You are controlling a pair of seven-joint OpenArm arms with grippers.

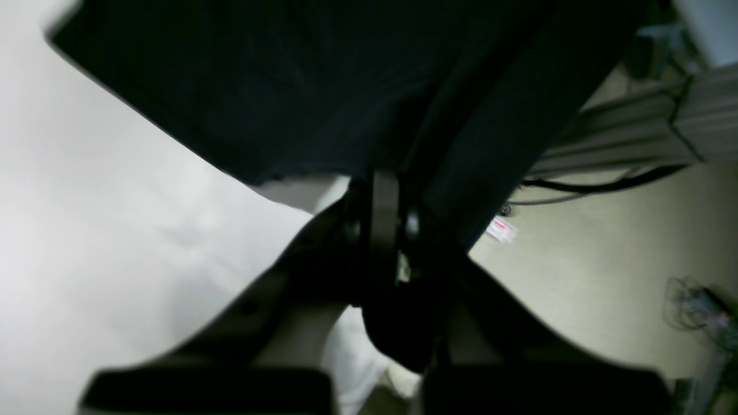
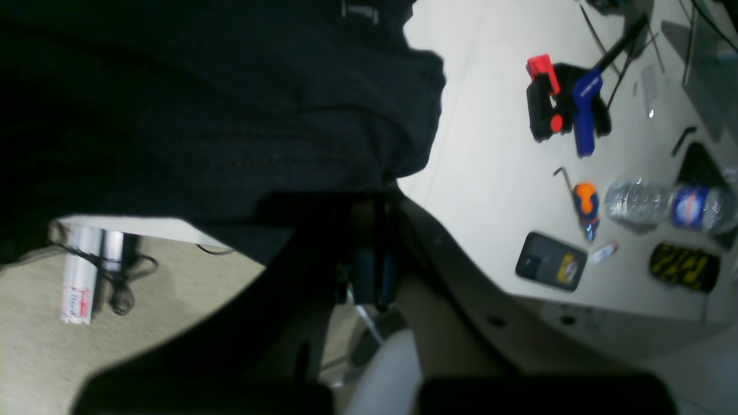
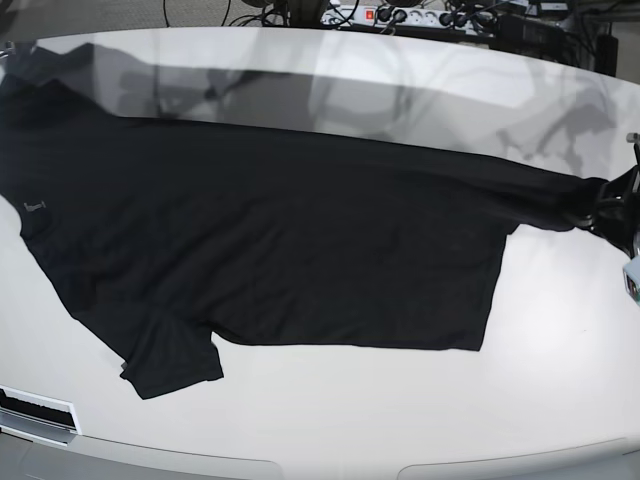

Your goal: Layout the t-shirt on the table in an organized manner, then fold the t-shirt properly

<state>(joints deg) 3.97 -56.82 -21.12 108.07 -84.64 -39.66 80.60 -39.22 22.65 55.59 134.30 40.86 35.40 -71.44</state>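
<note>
**Black shirt stretched wide above the white table, both grippers pinching its edges**

In the base view the t-shirt is held stretched above the table, hiding most of the surface from 9 o'clock across to 3 o'clock. A short sleeve pokes out toward 7 o'clock, and a tiny grey logo mark sits near the 9 o'clock edge. The cloth narrows to a drawn-out point at 3 o'clock, where the left gripper meets it at the frame edge. A power strip with cables lies beyond the table at 12 o'clock.

In the left wrist view the left gripper has its fingers pressed together on a fold of the t-shirt, which fans out toward 12 o'clock above the table. Pale floor shows at 4 o'clock.

In the right wrist view the right gripper is pinched on the edge of the t-shirt, though its tips are dark and hard to read. The cloth covers the frame from 9 to 12 o'clock. On the table toward 3 o'clock lie a red, black and blue clamp, a water bottle, a small orange screwdriver, a phone and a yellow-and-black pouch
</note>
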